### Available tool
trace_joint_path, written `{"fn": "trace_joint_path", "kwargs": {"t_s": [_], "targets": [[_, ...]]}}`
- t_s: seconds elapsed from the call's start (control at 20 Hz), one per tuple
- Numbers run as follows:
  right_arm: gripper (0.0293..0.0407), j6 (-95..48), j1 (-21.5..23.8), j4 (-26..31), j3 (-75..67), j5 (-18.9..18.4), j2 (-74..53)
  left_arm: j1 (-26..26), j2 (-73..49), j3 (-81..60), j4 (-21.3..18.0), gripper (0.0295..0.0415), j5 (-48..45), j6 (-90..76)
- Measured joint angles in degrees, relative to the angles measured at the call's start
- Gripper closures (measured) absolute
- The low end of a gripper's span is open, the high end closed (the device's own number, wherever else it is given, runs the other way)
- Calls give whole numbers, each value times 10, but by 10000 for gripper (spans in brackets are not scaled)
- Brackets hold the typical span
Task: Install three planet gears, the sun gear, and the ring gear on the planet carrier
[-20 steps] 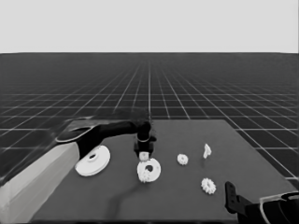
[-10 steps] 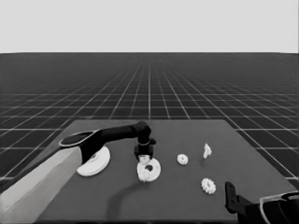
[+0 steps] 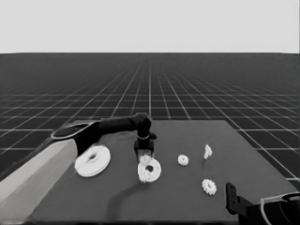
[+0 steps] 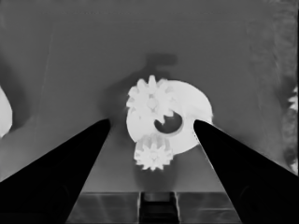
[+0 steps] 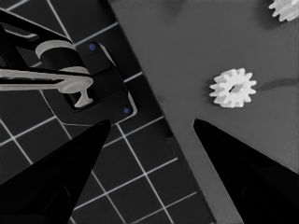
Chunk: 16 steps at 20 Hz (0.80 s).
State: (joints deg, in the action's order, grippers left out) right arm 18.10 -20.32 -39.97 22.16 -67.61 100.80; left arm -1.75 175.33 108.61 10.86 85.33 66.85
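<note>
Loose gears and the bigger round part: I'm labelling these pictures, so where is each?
Larger round part [image 3: 92,161]: head view, on its flat face beside the hole.
Loose gear near table middle [image 3: 183,160]: head view, on its toothed top.
Loose gear near right corner [image 5: 233,88]: right wrist view, on its face beside the hole.

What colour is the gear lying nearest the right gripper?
White, like the other parts; the gear shows best in the right wrist view, lying on the dark table.

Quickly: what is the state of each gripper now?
Left gripper: open, empty, above the smaller round part.
Right gripper: open, empty, parked at the table's corner.
</note>
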Motion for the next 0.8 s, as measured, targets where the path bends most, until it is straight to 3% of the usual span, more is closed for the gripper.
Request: {"fn": "trace_joint_path", "kwargs": {"t_s": [0.4, 0.45, 0.5, 0.6, 0.8], "targets": [[315, 0, 0, 0, 0, 0, 0, 30, -3, -12, -27, 326, 11, 7], [315, 0, 0, 0, 0, 0, 0, 75, -155, -277, 12, 302, -181, -269], [315, 0, 0, 0, 0, 0, 0, 132, -375, -511, 35, 297, -298, -513], [315, 0, 0, 0, 0, 0, 0, 186, -626, -729, 57, 319, -408, -746], [315, 0, 0, 0, 0, 0, 0, 210, -734, -833, 68, 326, -459, -855]]}}
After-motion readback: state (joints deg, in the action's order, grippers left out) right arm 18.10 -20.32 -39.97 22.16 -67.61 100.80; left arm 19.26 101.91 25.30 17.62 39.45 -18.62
